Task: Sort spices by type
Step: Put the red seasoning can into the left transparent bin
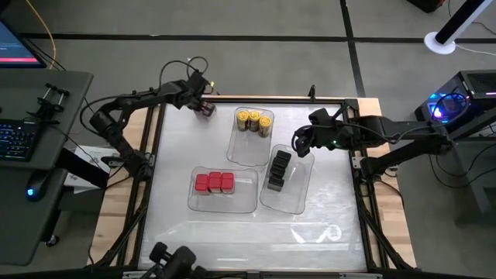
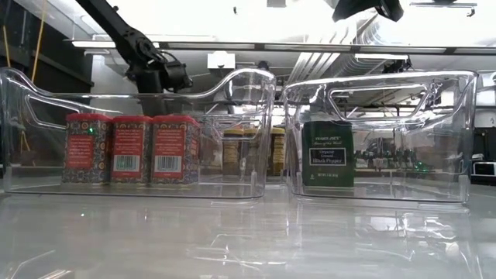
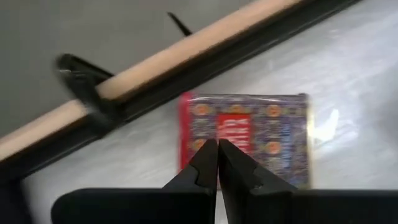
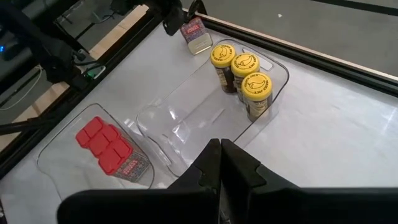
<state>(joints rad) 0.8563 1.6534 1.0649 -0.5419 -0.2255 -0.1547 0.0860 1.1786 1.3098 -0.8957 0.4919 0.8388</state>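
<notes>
The left gripper (image 1: pixel 203 105) hangs at the far left corner of the table, its two fingers pressed together with nothing between them. Directly under its tips lies a loose red spice tin (image 3: pixel 245 134). The left wrist view shows that tin lying flat on its side just beside the table's wooden edge (image 3: pixel 155 59), which the high view cannot make clear. The right wrist view catches the same tin from afar, next to the left gripper.

The right gripper (image 1: pixel 301 146) hovers over the middle of the table, fingers likewise closed on nothing. Ahead of its tips, the right wrist view shows three yellow-lidded jars (image 4: pixel 242 68) standing close together at the far end of a clear tray (image 4: pixel 186 124). To one side sit the red tins (image 4: pixel 102 143), grouped in a second tray (image 4: pixel 62 143).

The high view shows the dark tins (image 1: pixel 279 169), lined up in a third tray (image 1: pixel 298 194) just beside the right gripper. The low view adds labels: three red tins upright in a row and one dark tin facing front. The yellow jars appear dimly behind through the plastic.
</notes>
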